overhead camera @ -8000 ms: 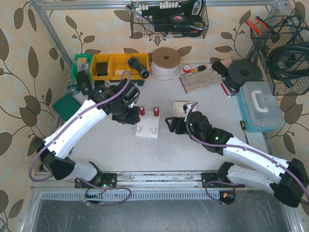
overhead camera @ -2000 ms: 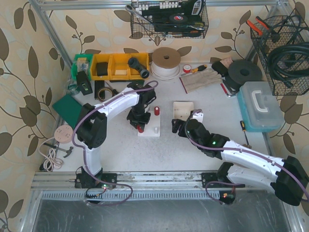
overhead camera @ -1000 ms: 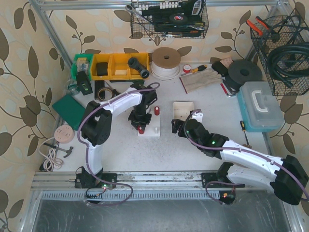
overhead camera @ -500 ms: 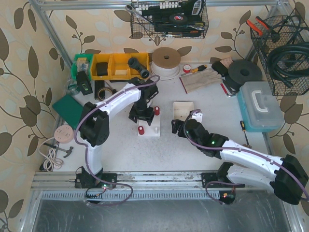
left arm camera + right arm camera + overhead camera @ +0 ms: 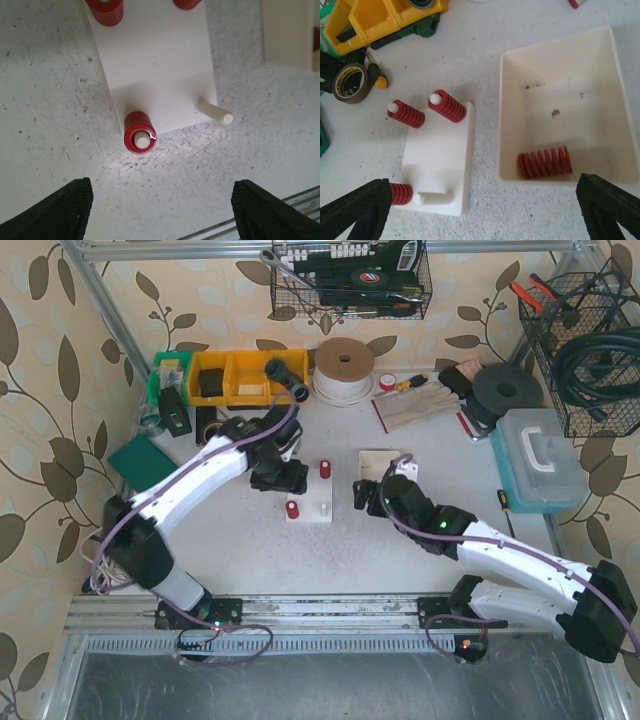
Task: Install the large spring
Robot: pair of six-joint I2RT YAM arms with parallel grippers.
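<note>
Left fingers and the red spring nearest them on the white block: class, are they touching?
Apart. The left wrist view shows bare table between the spring and both fingers, which are spread wide on either side.

- I see three springs (image 5: pixel 447 106) standing on pegs, all bright red; the loose spring (image 5: pixel 544 162) lying in the tray is the same red.
- The peg block (image 5: pixel 155 65) is plain white, and its bare peg (image 5: pixel 214 111) is white too.
- The tray (image 5: pixel 560 100) is cream, with a few dark specks on its floor.
- The desk (image 5: pixel 50 110) is light grey with fine dark speckles.
- The left gripper (image 5: pixel 165 215) and the right gripper (image 5: pixel 482 210) show me black fingers.
- The left arm (image 5: pixel 190 485) and the right arm (image 5: pixel 510 550) are white, each with a purple cable.
- The bins (image 5: pixel 385 15) are yellow.
- The wallpaper (image 5: pixel 40 440) is beige with brown leaves.
</note>
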